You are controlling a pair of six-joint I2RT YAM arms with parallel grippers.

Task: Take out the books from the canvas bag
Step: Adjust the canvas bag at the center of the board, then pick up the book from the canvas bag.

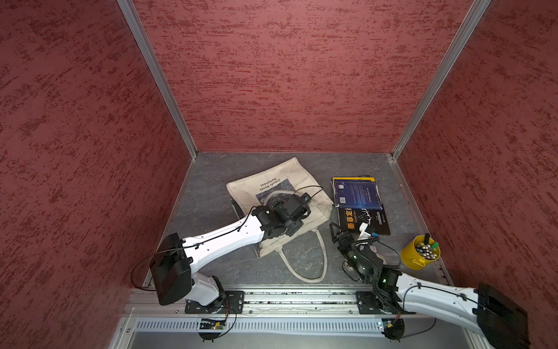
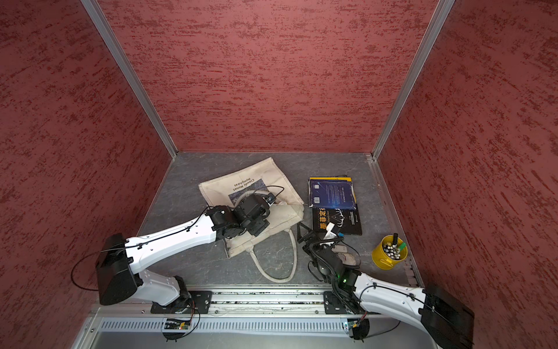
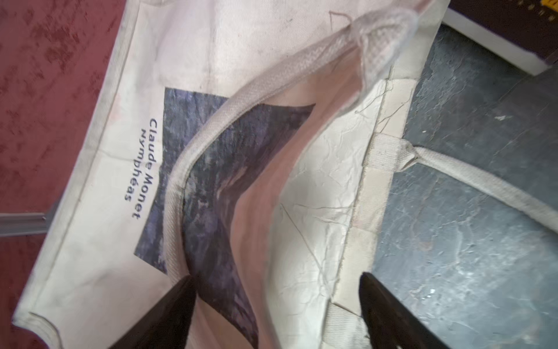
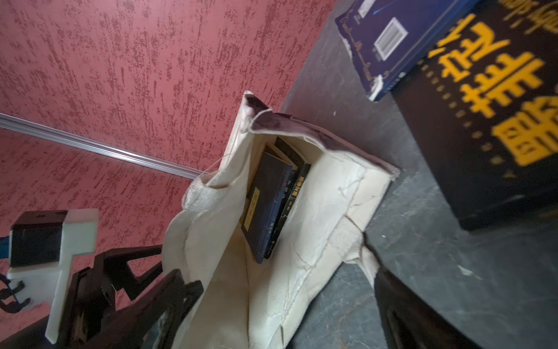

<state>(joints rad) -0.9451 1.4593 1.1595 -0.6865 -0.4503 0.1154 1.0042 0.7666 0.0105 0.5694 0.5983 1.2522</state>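
Books (image 4: 268,205): some inside bag (image 1: 271,181)
Left hand (image 3: 276,276): wide astride rim, probably to lift it
Right hand (image 4: 285,278): wide, facing mouth

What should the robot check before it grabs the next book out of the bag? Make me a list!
1. Mouth of the canvas bag gaping toward the right pincer: ok.
2. Books inside in sight: ok, a dark blue one in front.
3. Right pincer open: ok.
4. Left pincer clamped on the bag's upper edge: not ok, its fingers stand apart around it.
5. Yellow bucket out of the path: ok.
6. How many books are inside: cannot tell.
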